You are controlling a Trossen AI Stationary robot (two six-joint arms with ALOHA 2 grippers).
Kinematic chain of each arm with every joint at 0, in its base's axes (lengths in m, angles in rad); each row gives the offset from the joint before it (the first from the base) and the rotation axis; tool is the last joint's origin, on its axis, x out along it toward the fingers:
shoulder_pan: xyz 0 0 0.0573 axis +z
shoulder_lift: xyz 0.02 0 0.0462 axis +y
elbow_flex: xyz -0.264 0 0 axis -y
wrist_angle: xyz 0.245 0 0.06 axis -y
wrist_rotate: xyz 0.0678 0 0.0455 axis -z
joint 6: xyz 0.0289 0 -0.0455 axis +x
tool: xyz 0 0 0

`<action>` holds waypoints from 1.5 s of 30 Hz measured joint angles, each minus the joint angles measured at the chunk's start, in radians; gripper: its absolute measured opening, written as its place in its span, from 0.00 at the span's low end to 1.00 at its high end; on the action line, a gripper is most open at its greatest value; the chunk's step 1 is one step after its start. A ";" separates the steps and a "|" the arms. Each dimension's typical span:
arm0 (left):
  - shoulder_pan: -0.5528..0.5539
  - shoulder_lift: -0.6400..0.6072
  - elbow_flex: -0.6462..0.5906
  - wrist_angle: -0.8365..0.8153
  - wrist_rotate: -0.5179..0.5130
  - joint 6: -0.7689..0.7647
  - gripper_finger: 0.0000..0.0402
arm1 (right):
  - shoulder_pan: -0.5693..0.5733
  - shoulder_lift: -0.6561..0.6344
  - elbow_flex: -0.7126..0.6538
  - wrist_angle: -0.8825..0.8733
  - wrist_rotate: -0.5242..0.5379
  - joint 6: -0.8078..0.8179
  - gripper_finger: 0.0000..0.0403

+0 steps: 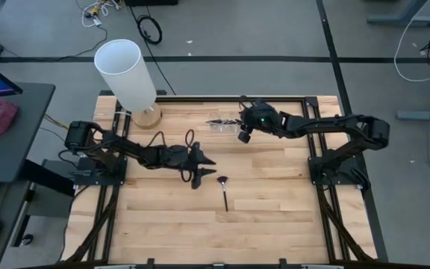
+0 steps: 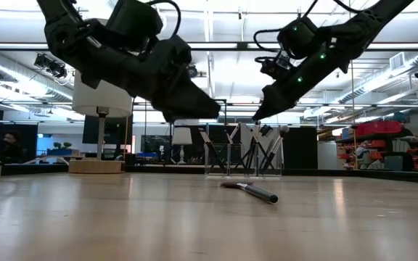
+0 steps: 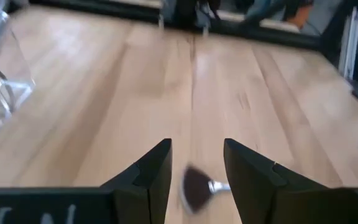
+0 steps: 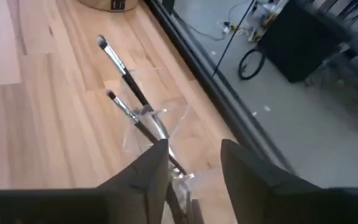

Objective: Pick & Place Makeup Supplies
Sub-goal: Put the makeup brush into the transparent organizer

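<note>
Left claw [image 1: 203, 169] open above fan brush [image 1: 223, 191] (bristles toward far edge); right claw [image 1: 242, 132] open

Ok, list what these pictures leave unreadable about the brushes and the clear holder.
- Brushes in the clear holder: too small in the high view to count; the low view shows crossing handles, ferrules and heads.
- Holder's base: in the right wrist view, hidden behind the open right gripper.
- Loose brush handle: in the left wrist view, covered by the open left gripper's finger; the head is blurred.
- Holder in the left wrist view: cut off by the picture's edge.
</note>
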State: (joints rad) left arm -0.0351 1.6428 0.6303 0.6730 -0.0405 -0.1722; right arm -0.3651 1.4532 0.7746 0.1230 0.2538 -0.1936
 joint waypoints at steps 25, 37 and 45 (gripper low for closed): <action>-0.110 0.000 0.000 -0.037 0.001 0.089 0.37 | 0.411 -0.231 0.001 -0.119 -0.065 0.077 0.41; -0.110 0.000 0.000 -0.039 0.001 0.079 0.36 | 0.521 0.050 -0.009 -0.092 -0.237 -0.155 0.41; -0.115 -0.002 0.001 -0.043 0.038 0.079 0.33 | 0.522 0.201 0.024 -0.029 -0.332 -0.288 0.41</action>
State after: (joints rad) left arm -0.1498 1.6404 0.6308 0.6296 -0.0021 -0.0929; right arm 0.1569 1.6541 0.7987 0.0945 -0.0782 -0.4817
